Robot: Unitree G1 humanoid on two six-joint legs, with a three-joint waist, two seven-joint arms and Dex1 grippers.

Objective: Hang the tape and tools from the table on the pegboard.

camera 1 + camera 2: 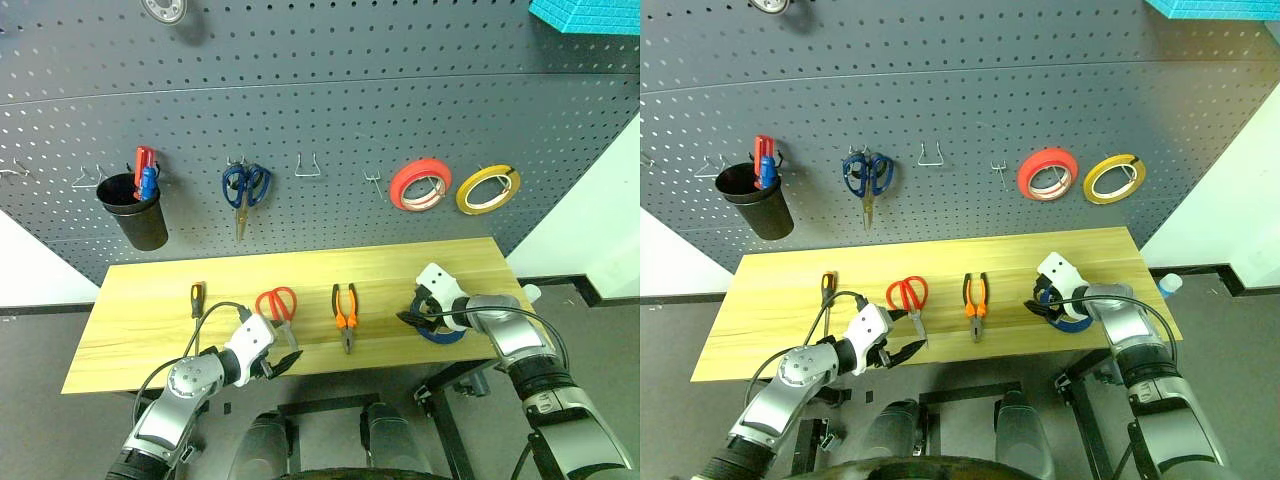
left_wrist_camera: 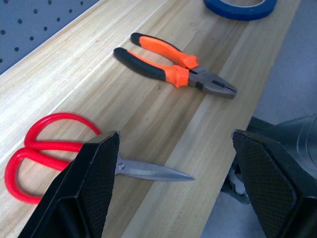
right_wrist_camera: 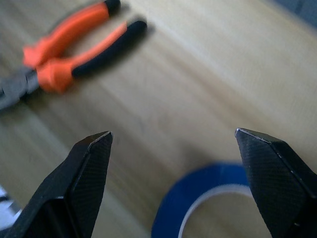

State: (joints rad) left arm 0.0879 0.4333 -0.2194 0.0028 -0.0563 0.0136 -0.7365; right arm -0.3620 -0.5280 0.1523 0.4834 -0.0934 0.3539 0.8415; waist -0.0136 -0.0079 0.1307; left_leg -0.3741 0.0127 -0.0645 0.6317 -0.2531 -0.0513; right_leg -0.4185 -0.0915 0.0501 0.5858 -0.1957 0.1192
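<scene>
Behind the table, your pegboard has bare hooks waiting, while the pliers, red scissors and screwdriver all lie flat on the wood. You look to be starting with the blue tape near the right end: your right gripper hovers over it, jaws wide and empty. Lower it next, one finger through the core. Your left gripper waits open by the scissors.

Light yellow wooden bench: smooth, matt, with visible grain. Orange-and-black pliers: rubbery-looking matt grips, dull grey metal nose. Red-handled scissors: glossy plastic loops, polished metal blades. Left pincer: matt black fingers with fine cross-hatched pads. Blue ring of tape: smooth, probably plastic film.
</scene>
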